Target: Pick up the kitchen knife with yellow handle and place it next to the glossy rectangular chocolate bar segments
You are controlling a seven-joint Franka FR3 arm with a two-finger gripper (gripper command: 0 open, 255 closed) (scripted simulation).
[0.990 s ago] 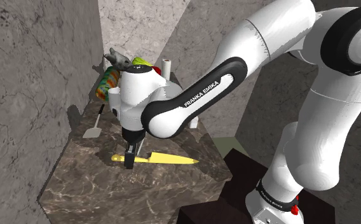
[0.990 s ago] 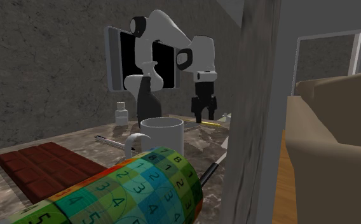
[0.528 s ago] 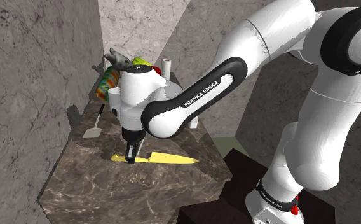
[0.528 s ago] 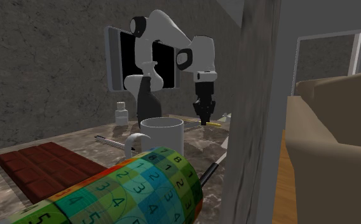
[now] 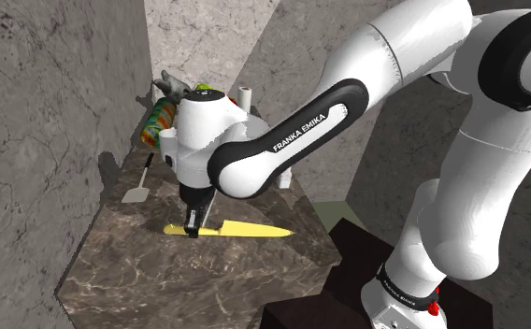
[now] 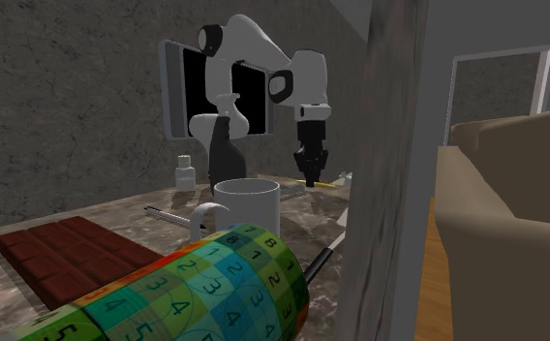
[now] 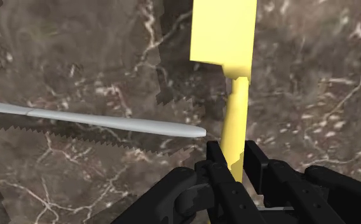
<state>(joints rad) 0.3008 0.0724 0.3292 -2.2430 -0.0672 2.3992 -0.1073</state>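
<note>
Wrist view has the jaws closed on the handle end of the all-yellow knife (image 7: pixel 235 95), which is held just above the dark veined worktop (image 5: pixel 161 280). Gripped so far from its middle, the blade may droop or swivel when carried towards the chocolate bar (image 6: pixel 65 254).

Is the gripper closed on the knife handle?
Yes, the gripper clasps the yellow knife by its handle, a finger on each side.
</note>
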